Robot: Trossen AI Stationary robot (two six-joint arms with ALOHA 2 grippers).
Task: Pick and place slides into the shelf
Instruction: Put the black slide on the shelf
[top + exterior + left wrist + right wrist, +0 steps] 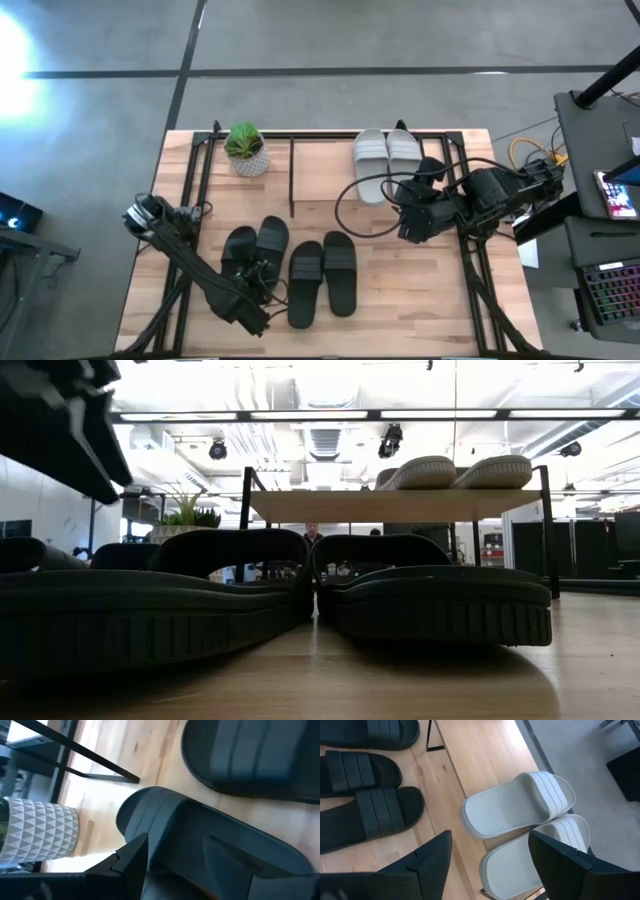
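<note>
left hand (pixel 262 283) fingers apart over black slides (pixel 255 248); wooden table (pixel 400 290), grey floor (pixel 400 40).

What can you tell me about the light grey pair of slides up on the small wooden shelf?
The light grey pair of slides is two open-toe slip-ons with wide, ribbed straps and thick soles, in a matte, foam-like material. They lie side by side, soles down and touching along their inner edges, on the light wooden board of the small black-framed shelf, at its end nearer the right arm. The open right gripper hovers just above them without touching. In the low view their soles overhang the board's edge slightly.
</note>
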